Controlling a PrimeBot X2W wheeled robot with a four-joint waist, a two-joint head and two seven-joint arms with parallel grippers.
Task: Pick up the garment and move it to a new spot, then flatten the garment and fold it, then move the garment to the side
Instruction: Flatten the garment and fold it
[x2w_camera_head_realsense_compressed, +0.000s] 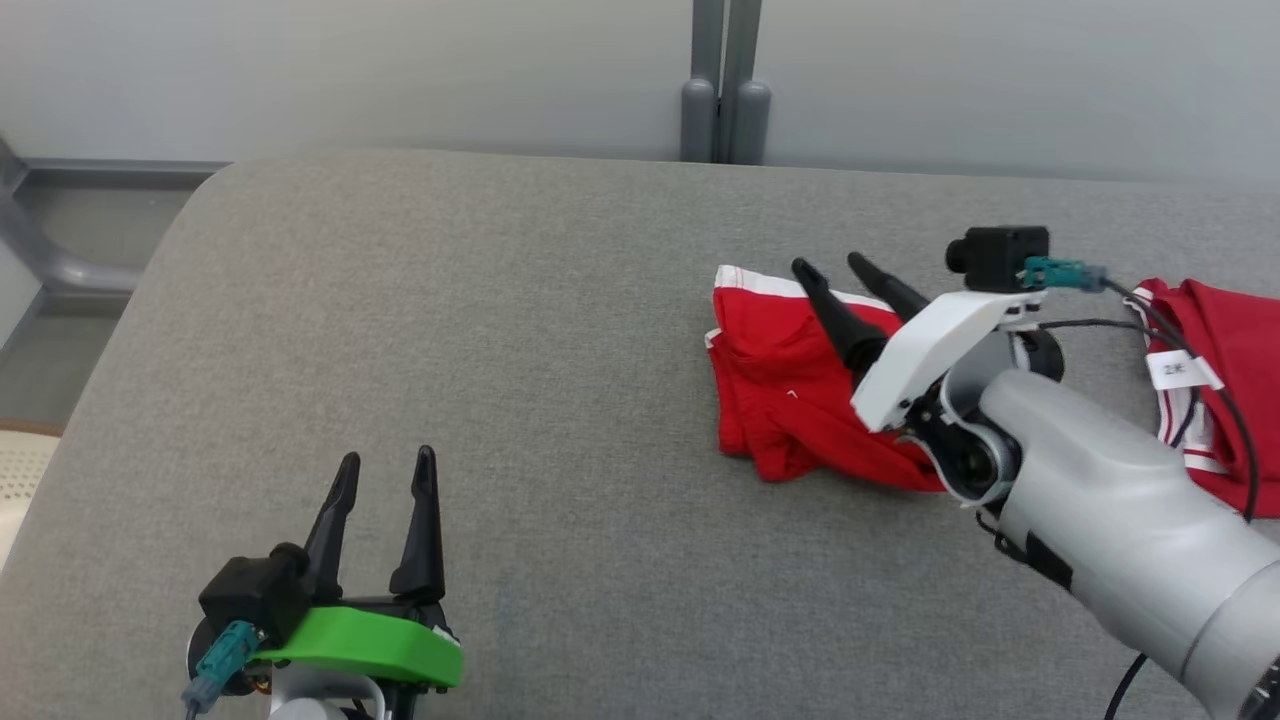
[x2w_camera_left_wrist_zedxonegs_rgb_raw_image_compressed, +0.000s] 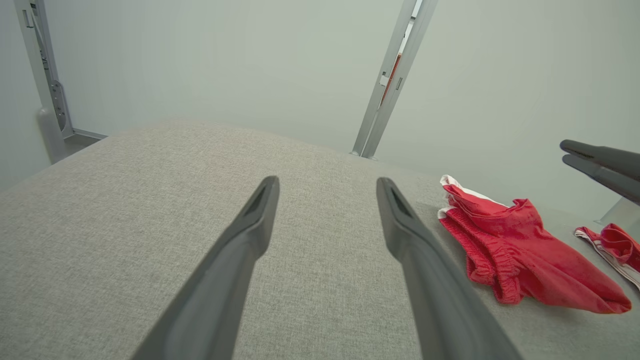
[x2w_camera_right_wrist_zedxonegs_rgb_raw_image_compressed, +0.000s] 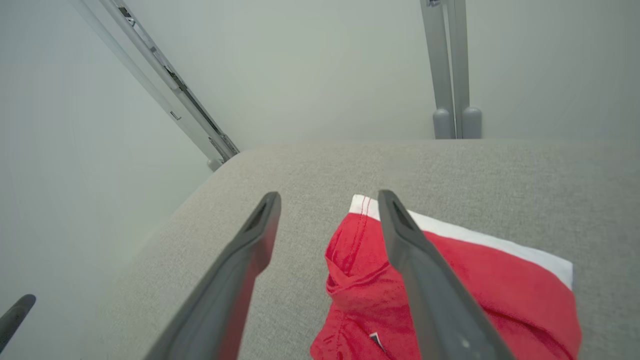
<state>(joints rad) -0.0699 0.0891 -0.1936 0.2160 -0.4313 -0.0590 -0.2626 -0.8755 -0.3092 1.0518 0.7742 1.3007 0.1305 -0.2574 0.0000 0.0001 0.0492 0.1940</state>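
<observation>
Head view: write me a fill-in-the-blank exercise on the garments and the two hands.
1. The garment under the right hand is ____ with a white band.
2. The right hand is ____, not shut, and grips nothing.
3. The left hand sits on a ____ mount.
4. A second red garment lies to the ____ of the first.

Missing words: red; open; green; right.

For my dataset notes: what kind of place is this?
Probably a robot test booth, not a home: a grey fabric-covered table, plain pale wall panels joined by metal posts, and red shorts beside another red garment.
</observation>
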